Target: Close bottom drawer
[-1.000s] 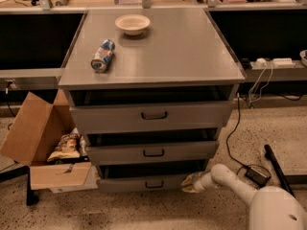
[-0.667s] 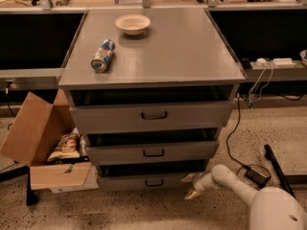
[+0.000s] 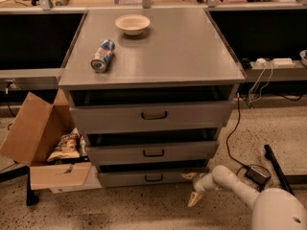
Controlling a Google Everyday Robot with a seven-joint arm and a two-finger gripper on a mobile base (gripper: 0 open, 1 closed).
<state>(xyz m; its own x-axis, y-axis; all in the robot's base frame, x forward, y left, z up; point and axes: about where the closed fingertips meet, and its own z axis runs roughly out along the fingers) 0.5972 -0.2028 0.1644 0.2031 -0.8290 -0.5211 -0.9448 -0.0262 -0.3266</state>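
The bottom drawer (image 3: 153, 178) is the slimmest grey front of three, with a small dark bar handle at its centre. It stands slightly pulled out, with a dark gap above its front. My gripper (image 3: 193, 187) is on the white arm (image 3: 235, 186) at the lower right. It is open: one finger (image 3: 189, 176) lies against the drawer front's right end, the other finger (image 3: 194, 198) points down toward the floor.
The medium drawer (image 3: 152, 152) and the tallest drawer (image 3: 152, 115) above also stand slightly out. A can (image 3: 102, 55) and a bowl (image 3: 132, 24) lie on the cabinet top. An open cardboard box (image 3: 45, 147) with snack bags is at the left. Cables (image 3: 235, 133) run on the floor at the right.
The gripper has stayed at the drawer front's right end, and its fingers are spread wider. The drawer has been pushed in a little.
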